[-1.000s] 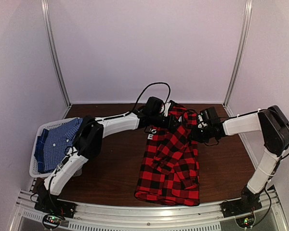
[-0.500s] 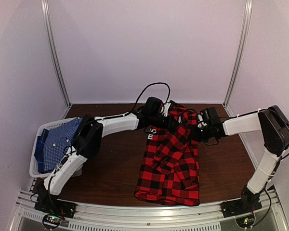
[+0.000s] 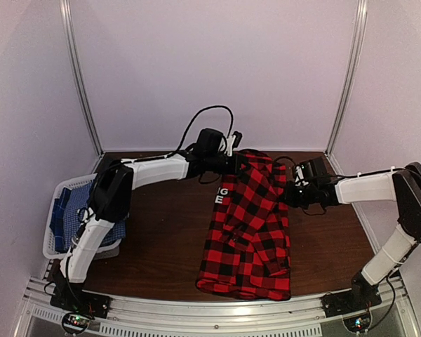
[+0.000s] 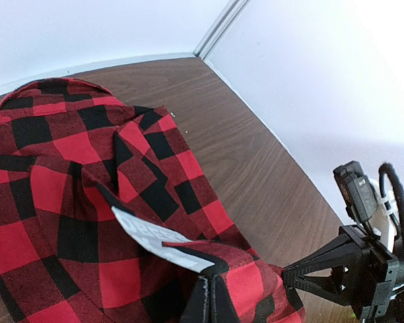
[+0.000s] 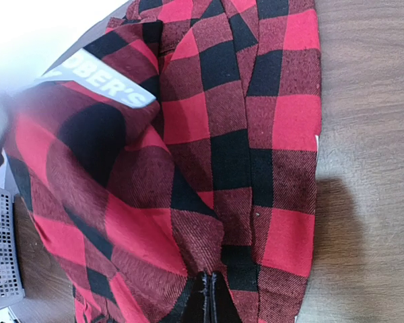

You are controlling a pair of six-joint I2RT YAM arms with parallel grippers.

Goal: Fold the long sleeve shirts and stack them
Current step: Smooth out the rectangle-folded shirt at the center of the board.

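Note:
The red-and-black plaid shirt lies lengthwise on the table, a fold of it lifted between both grippers. My left gripper is shut on the fold's left end near the white neck label; its closed tips pinch the cloth. My right gripper is shut on the fold's right end; its tips pinch plaid cloth, and the label shows there too. The blue-and-white check shirt lies in the basket at the left, partly hidden by the left arm.
The pale grey plastic basket stands at the table's left edge, and its mesh wall shows in the right wrist view. White walls with metal posts close the back and sides. The right arm's gripper body shows in the left wrist view.
The left gripper has moved back and to the left, the right gripper slightly up. The shirt's lifted fold is pulled wider between them. The left arm now covers more of the basket.

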